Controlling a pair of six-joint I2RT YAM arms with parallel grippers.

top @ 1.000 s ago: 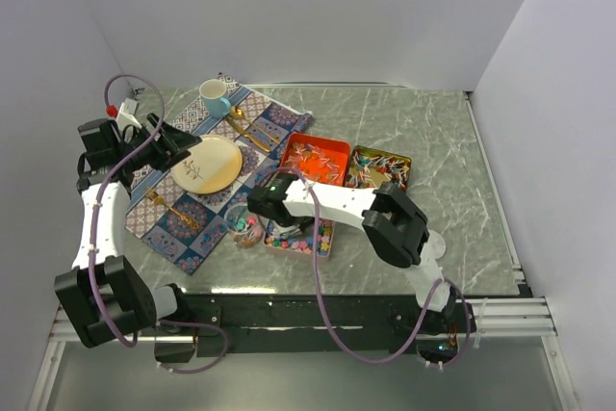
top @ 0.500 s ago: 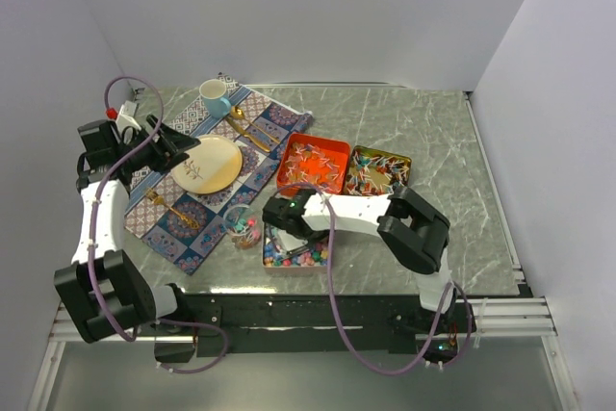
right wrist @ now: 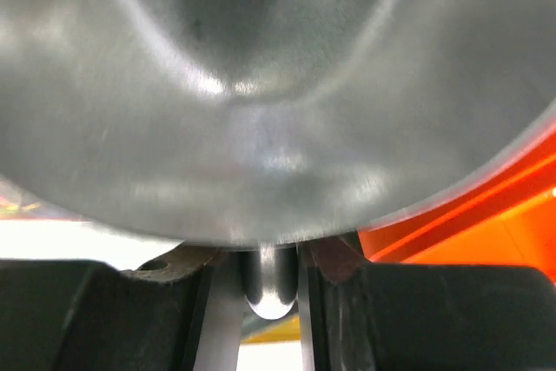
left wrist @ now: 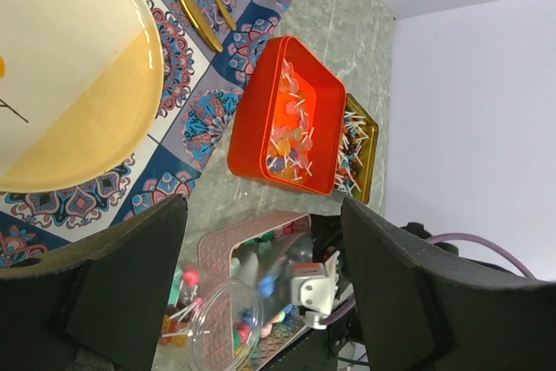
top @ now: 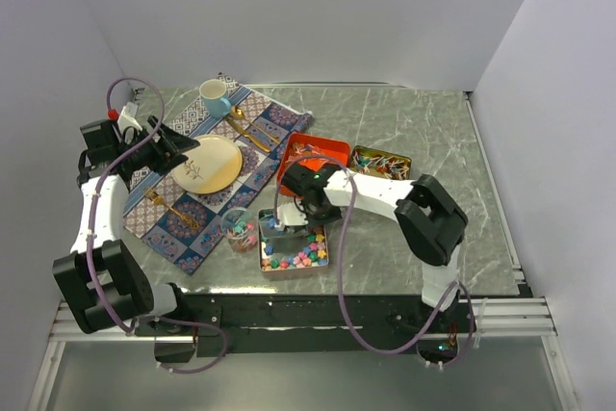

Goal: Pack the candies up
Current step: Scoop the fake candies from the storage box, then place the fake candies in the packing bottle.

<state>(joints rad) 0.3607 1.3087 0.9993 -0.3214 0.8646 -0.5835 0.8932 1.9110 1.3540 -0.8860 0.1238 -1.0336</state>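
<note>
The right end effector [right wrist: 261, 288] grips the silver scoop [right wrist: 261, 84] by its handle, jaws narrow — over the candies [top: 298, 257] in the pink tin [top: 294, 274] near the desk's [top: 404, 238] front edge. The left end effector [top: 181, 148] gapes wide — empty.

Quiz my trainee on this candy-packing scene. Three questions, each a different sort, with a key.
1. True or false: the right fingers are shut on the handle of the scoop.
2. Which tin holds the pastel star candies? A orange, B gold, C pink.
3. Fill in: the left fingers stand open beside the ____.
Key: 1 true. 2 C, the pink tin. 3 plate.
</note>
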